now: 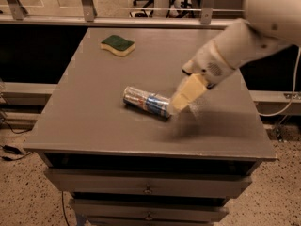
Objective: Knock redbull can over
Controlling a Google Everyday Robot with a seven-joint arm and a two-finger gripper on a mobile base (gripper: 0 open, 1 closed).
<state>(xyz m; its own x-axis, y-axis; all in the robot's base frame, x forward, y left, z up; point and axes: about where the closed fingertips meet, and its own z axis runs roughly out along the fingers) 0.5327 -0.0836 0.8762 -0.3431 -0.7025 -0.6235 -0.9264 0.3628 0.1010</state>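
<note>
The redbull can (146,102) lies on its side near the middle of the grey table (94,121), its silver top pointing left and its blue and silver panels showing. My gripper (182,100), with cream-coloured fingers, hangs just right of the can's right end, above the table top. The white arm (244,41) reaches in from the upper right.
A green and yellow sponge (117,45) lies at the table's back left. The table has drawers below its front edge (148,189). A metal railing (141,13) runs behind the table. The arm hides the table's right back part.
</note>
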